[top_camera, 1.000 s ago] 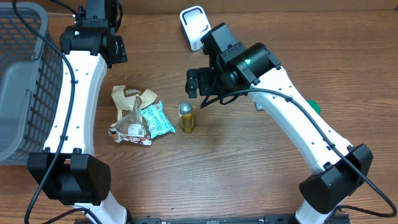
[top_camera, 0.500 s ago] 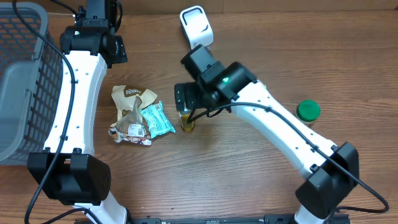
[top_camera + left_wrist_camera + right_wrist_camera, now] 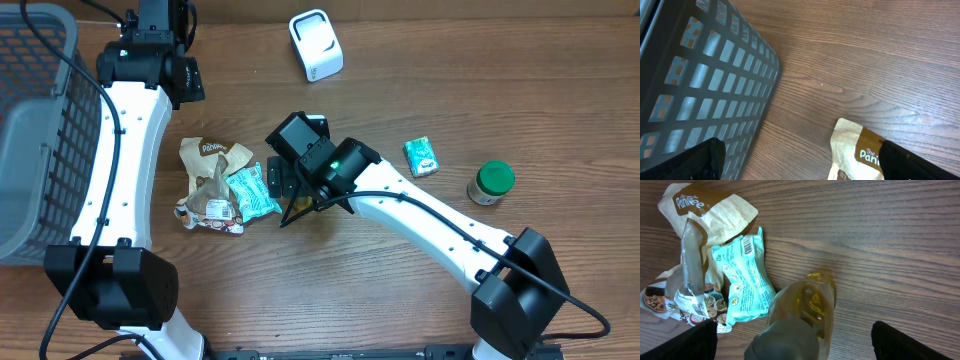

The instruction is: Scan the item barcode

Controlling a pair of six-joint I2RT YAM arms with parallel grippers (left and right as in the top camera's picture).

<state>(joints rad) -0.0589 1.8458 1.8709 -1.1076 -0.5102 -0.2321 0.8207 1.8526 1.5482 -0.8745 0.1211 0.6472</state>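
My right fingers [image 3: 685, 342] stand wide, one on either side of the little yellow bottle [image 3: 807, 305], and I can't see them touching it. It stands on the bench [image 3: 890, 240], grey cap up, with the teal packet [image 3: 742, 277] just to its left. Now to centre on the body, drop below the cap and close evenly, or it could tip into that packet. The label should stay clear of my grip for the white scanner [image 3: 316, 45] on the far side. My left fingers [image 3: 680, 160] are wide and empty by the basket [image 3: 715, 75].
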